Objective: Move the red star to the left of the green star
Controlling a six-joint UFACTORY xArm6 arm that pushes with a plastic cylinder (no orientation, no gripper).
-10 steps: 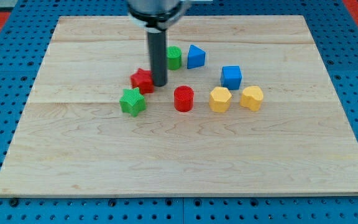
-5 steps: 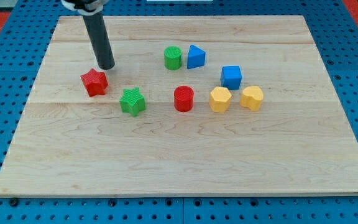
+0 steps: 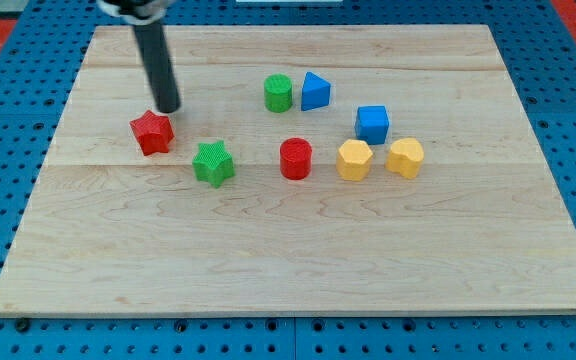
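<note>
Red star point(image 3: 152, 132) sits on the left part of the wooden surface point(image 3: 298, 250), to the view's left of the green star point(image 3: 213, 163) and a little higher up the view than it. The two stars are near each other but apart, with a strip of bare wood between them.

The dark rod comes down from the view's top left, and its tip point(image 3: 169, 108) rests just above the red star, slightly to the star's right. I cannot tell whether the tip touches the star or stands just clear of it. There is no hand on this arm, so nothing is grasped; the rod ends plain.

Further to the view's right, a red cylinder point(image 3: 295, 158) stands roughly level with the green star. Beside it come two yellow blocks: a yellow hexagon point(image 3: 354, 159) just right of the red cylinder, and another yellow block point(image 3: 405, 157), of a rounder shape, close beside the first. A blue cube point(image 3: 372, 124) sits above the gap between the two yellow ones. Toward the view's top, a green cylinder point(image 3: 279, 93) and a blue triangular block point(image 3: 315, 91) stand just beside each other, well apart from the rod.
</note>
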